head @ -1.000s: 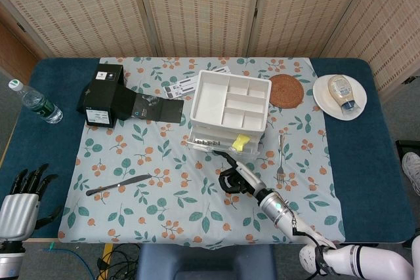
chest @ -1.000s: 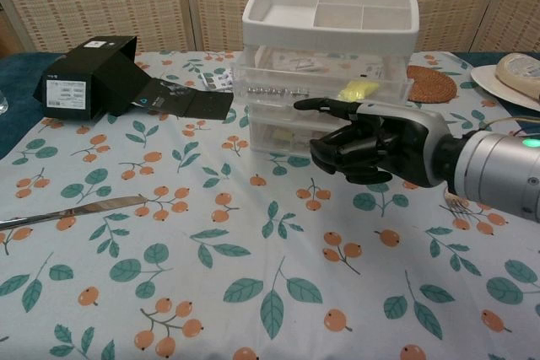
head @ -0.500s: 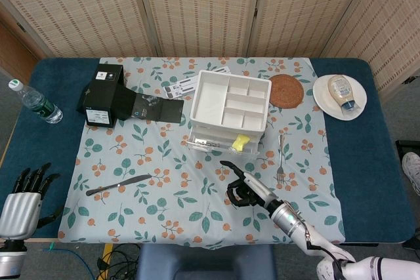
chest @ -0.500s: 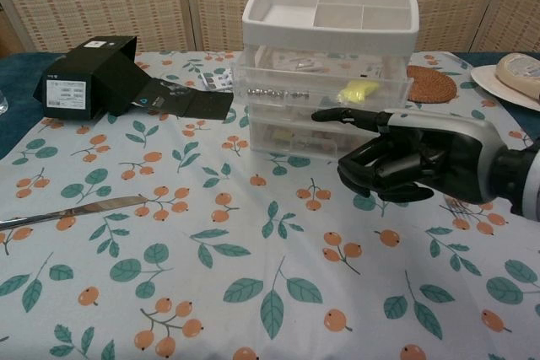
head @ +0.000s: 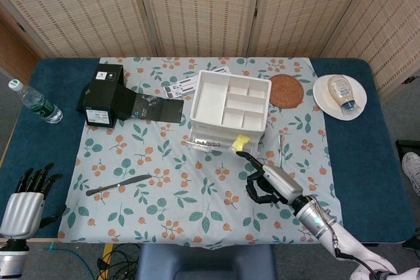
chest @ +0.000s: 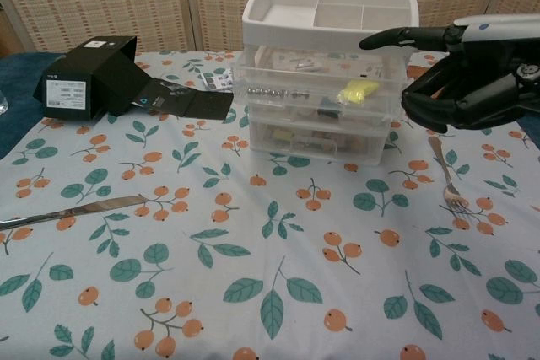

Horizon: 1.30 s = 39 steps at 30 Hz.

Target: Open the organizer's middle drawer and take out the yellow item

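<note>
The white organizer (head: 230, 104) (chest: 330, 8) stands mid-table with a divided tray on top. Its clear middle drawer (chest: 316, 94) is pulled out a little. The yellow item (head: 241, 141) (chest: 357, 90) lies at the drawer's right front. My right hand (head: 269, 185) (chest: 466, 73) hovers to the right of the organizer, level with its top. One finger points left toward the tray, the others are curled in, and it holds nothing. My left hand (head: 26, 204) hovers at the near left table corner with fingers spread and nothing in it.
A fork (head: 281, 155) (chest: 447, 179) lies just below the right hand. A knife (head: 118, 185) (chest: 72, 211) lies near left. A black box (head: 102, 91) (chest: 84, 77), a water bottle (head: 36, 103), a cork coaster (head: 285, 90) and a plate (head: 321, 96) line the back.
My right hand has drawn back from the drawer front, swung right and risen to the height of the organizer's top. The drawer stays pulled out. The left hand has barely moved.
</note>
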Motion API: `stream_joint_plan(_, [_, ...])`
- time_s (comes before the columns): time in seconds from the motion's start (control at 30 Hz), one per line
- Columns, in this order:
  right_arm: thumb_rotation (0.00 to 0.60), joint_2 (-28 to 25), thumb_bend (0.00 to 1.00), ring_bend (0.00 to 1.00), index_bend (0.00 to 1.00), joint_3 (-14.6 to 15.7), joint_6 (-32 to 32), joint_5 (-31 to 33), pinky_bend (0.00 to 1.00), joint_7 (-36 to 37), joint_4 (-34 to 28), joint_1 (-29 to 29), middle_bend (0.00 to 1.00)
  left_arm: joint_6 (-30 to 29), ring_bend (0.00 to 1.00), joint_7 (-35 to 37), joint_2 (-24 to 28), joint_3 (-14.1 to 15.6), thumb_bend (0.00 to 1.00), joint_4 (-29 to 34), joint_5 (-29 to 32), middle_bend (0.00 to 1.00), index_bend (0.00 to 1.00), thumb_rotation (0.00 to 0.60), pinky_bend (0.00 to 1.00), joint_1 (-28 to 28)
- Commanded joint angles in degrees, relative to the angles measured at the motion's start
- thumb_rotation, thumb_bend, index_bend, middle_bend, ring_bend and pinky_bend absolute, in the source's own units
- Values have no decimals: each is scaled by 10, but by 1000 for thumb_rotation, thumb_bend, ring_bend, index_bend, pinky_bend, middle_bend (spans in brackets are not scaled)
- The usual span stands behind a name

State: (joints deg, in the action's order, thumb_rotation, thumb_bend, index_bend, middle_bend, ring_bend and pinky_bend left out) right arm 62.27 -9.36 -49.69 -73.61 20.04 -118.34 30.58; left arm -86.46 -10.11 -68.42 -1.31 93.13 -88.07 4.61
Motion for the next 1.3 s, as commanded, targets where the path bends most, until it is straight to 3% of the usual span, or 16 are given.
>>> stream_joint_plan(0.03, [600,-16,578,953,10,-6,13,50,1000,-36,2,16,728,1,133,0,0,0,219,0,2,106,232,600,80,0])
stream_joint_plan(0.43, [600,-7,578,953,11,-9,46,153,1000,-95,37,59,728,3,133,-4,1,1,219,3,3,106,232,600,80,1])
stream_joint_plan(0.63, [600,0,579,958,43,-10,59,173,1000,-112,41,77,729,1,133,-5,4,2,219,5,4,106,232,600,80,-2])
stream_joint_plan(0.9, [600,-5,579,961,189,-3,66,170,1000,-123,26,83,733,-2,133,-5,6,3,219,7,4,106,232,600,80,-4])
stream_joint_plan(1.3, [600,-15,579,961,200,11,74,124,1000,-109,-9,71,735,-4,133,-3,9,3,219,6,7,106,232,600,80,-8])
